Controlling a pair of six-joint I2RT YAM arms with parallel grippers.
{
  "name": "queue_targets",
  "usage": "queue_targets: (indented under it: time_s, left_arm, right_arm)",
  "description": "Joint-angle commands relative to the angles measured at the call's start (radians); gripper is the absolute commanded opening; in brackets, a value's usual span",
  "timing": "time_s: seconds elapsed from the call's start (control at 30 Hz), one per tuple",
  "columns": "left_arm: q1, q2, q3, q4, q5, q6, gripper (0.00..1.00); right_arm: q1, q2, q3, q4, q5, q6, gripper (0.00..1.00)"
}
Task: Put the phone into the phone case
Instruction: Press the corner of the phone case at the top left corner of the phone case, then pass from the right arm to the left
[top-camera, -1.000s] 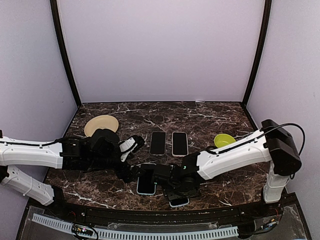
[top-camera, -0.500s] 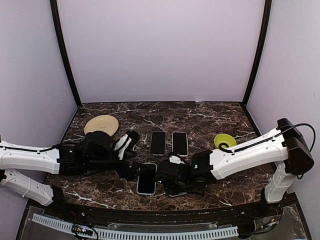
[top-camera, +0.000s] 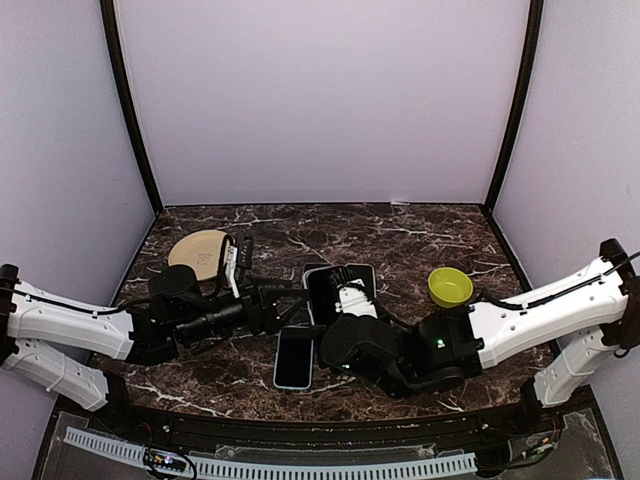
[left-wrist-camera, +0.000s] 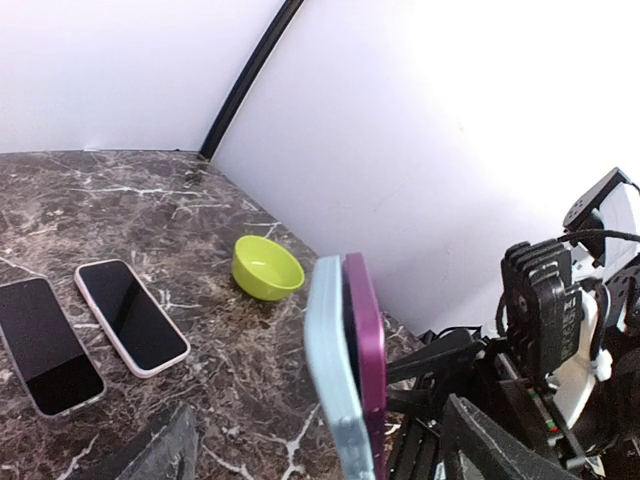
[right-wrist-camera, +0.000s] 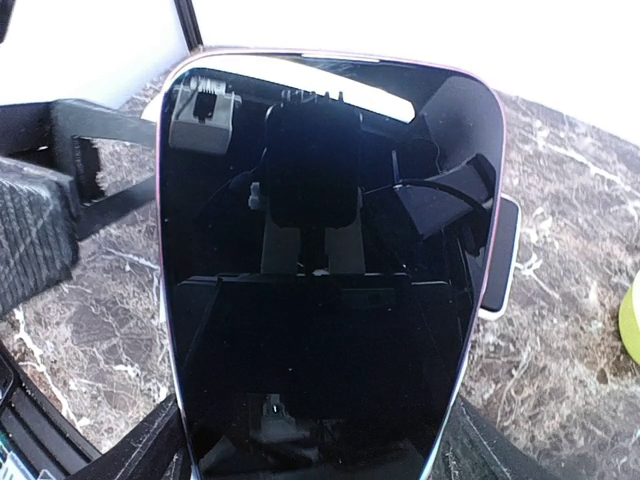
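My right gripper (top-camera: 345, 308) is shut on a purple-edged phone (top-camera: 322, 290) and holds it upright above the table's middle. In the right wrist view its dark screen (right-wrist-camera: 320, 270) fills the frame between my right gripper's (right-wrist-camera: 320, 445) fingers. In the left wrist view the phone (left-wrist-camera: 366, 350) shows edge-on with a light blue case (left-wrist-camera: 328, 370) flat against its back. My left gripper (top-camera: 300, 297) is open, its jaws wide apart on either side of the pair (left-wrist-camera: 320, 435). I cannot tell what holds the case.
Two phones lie flat side by side, one dark (left-wrist-camera: 40, 345) and one white-edged (left-wrist-camera: 130, 315) (top-camera: 362, 280). Another phone (top-camera: 293, 357) lies nearer the front. A green bowl (top-camera: 449, 286) (left-wrist-camera: 268, 267) stands at the right, a tan plate (top-camera: 200, 250) at the back left.
My right gripper has lifted the phone from near the front edge and carried it back to the table's middle. My left gripper has swung right to meet it.
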Motion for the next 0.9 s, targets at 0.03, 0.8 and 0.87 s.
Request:
queue_targets:
  time_s: [0.03,0.8,0.87]
  left_arm:
    - [0.000,0.038,0.081,0.064,0.099,0.018,0.82]
    - [0.000,0.072,0.158,-0.013,0.195,0.076,0.04]
    - [0.000,0.072,0.159,-0.018,0.209,0.078,0.00]
  right_arm:
    - [0.025,-0.047,-0.030,0.167,0.089,-0.094,0.38]
    - [0.032,-0.076,-0.052,0.212,0.083,-0.132,0.34]
    - [0.032,-0.083,-0.059,0.213,0.085,-0.129,0.35]
